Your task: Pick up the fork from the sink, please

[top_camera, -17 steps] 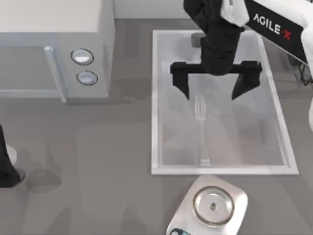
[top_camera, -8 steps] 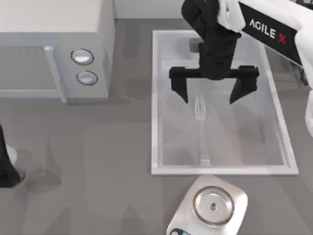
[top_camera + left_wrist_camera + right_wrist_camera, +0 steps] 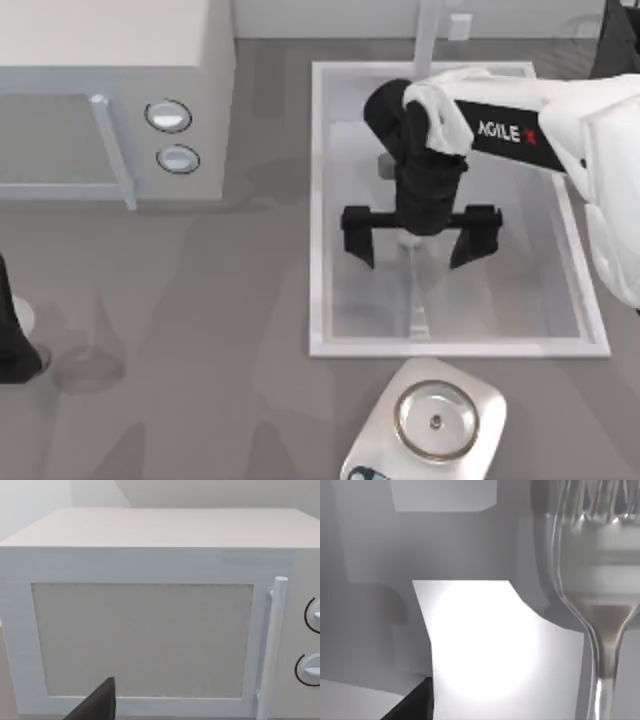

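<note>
The white sink (image 3: pixel 317 300) lies right of the table's middle. On its glossy bottom rests the silver fork (image 3: pixel 415 300), handle toward the near rim; its tines are hidden under my right wrist. My right gripper (image 3: pixel 417 246) hangs low in the basin, open wide, one dark finger on each side of the fork's upper part and neither touching it. Up close in the right wrist view, the fork (image 3: pixel 602 610) shows its tines and neck. My left arm (image 3: pixel 12 340) stays parked at the table's left edge.
A white microwave (image 3: pixel 110 90) with two round knobs stands at the back left, and its door (image 3: pixel 142 640) faces the left wrist camera. A silver scale with a round pan (image 3: pixel 435 420) sits just in front of the sink. The faucet post (image 3: pixel 428 30) rises behind the basin.
My right gripper has moved toward the sink's near side and come down over the fork, now covering its tines. The fork has not moved.
</note>
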Motion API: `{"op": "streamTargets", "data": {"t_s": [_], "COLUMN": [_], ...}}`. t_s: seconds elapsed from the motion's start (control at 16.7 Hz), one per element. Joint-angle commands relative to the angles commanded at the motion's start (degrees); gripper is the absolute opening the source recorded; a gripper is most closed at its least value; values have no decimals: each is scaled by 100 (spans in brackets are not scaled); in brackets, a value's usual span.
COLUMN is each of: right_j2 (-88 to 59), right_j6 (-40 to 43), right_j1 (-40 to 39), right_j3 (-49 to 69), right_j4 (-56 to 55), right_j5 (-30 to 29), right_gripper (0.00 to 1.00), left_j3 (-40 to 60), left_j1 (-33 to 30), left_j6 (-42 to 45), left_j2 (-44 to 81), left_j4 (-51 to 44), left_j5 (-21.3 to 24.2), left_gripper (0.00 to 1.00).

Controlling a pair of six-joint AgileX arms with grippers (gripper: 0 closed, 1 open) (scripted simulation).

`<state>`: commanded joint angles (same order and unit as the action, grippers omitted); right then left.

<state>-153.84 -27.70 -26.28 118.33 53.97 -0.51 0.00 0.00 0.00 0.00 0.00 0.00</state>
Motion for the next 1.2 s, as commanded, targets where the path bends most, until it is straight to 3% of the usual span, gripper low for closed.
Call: {"op": "streamTargets", "data": {"t_s": [0.3, 1.08, 1.2], "right_j2": [-86, -86, -86], "right_j6": [-3, -3, -3], "right_j1": [-4, -4, -4], "right_j3": [-127, -127, -127], "right_j4": [-161, -161, -161], "right_j5": [-1, -1, -1], "right_gripper": [100, 2, 0], "left_j3": [0, 0, 0], "left_j1": [0, 0, 0], "left_j6": [0, 0, 0], "left_j2": [0, 0, 0], "left_j4": [0, 0, 0], "left_j5": [0, 0, 0], "left_gripper": [100, 100, 100]}}
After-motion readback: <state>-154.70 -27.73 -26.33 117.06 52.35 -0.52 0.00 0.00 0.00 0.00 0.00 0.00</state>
